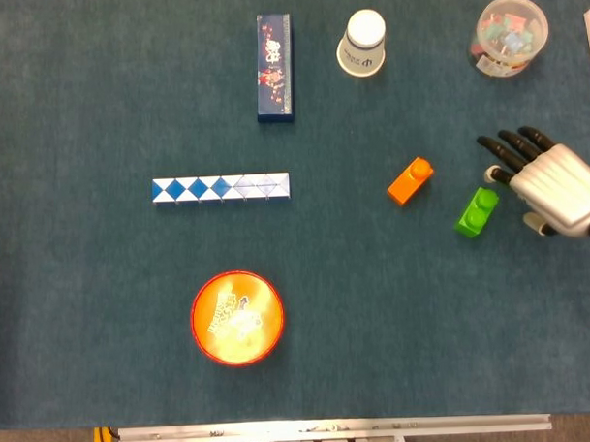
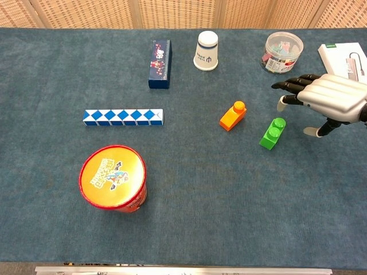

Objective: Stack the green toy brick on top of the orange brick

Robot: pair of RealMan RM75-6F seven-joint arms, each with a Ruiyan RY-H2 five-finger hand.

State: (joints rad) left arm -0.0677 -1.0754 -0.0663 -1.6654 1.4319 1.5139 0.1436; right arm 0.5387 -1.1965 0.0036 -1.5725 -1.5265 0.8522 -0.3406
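Note:
The green toy brick (image 1: 477, 213) (image 2: 273, 133) lies on the blue cloth at the right. The orange brick (image 1: 410, 180) (image 2: 233, 116) lies a short way to its upper left, apart from it. My right hand (image 1: 544, 181) (image 2: 324, 98) hovers just right of the green brick, fingers spread, holding nothing; its fingertips (image 1: 489, 146) reach past the brick's far end. I cannot tell if a finger touches the brick. My left hand is out of both views.
A white paper cup (image 1: 362, 42) and a clear tub of small items (image 1: 509, 34) stand at the back. A dark blue box (image 1: 274, 67), a blue-white folding toy strip (image 1: 220, 188) and a red-rimmed round tub (image 1: 237, 317) lie to the left. A white box (image 2: 343, 54) sits at the far right edge.

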